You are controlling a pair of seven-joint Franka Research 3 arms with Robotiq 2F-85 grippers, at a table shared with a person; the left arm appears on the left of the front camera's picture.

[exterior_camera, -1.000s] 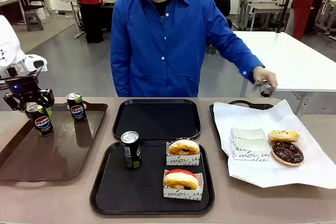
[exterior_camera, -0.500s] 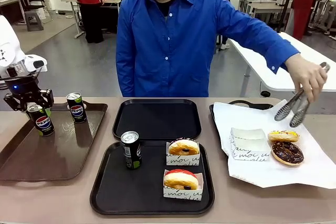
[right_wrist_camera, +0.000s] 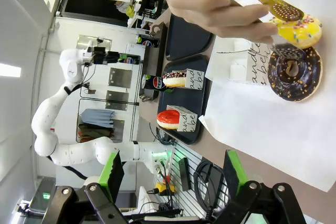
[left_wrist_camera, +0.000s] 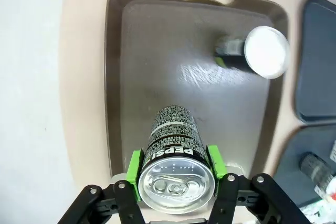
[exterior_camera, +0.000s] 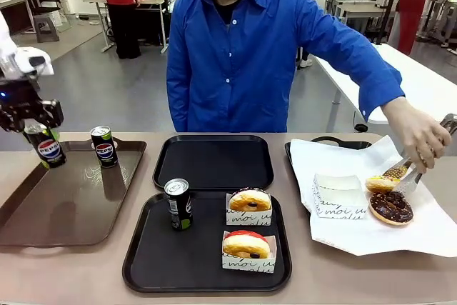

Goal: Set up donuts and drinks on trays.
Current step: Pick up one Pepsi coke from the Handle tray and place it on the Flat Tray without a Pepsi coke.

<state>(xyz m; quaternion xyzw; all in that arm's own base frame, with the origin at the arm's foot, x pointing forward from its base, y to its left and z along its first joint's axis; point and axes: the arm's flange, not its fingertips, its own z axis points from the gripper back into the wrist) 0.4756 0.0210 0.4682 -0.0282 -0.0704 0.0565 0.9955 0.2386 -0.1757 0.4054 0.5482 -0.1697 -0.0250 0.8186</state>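
Your left claw (left_wrist_camera: pixel 176 167) grips a Pepsi can (exterior_camera: pixel 47 149) over the brown tray (exterior_camera: pixel 64 212), upper left; your right claw (right_wrist_camera: pixel 173 174) gapes wide.

PEPSI, white capitals with round logo: raised can (exterior_camera: pixel 48 149), 9 o'clock | PEPSI: standing can (exterior_camera: pixel 105 148) on brown tray (exterior_camera: pixel 43 230), 10 o'clock | script "moi": far donut box (exterior_camera: pixel 249 218), near donut box (exterior_camera: pixel 248 263), 6 o'clock | script on empty box (exterior_camera: pixel 337 200), 3 o'clock: illegible

Front camera faces across the table (exterior_camera: pixel 64 273); left wrist looks down onto brown tray (left_wrist_camera: pixel 152 40).
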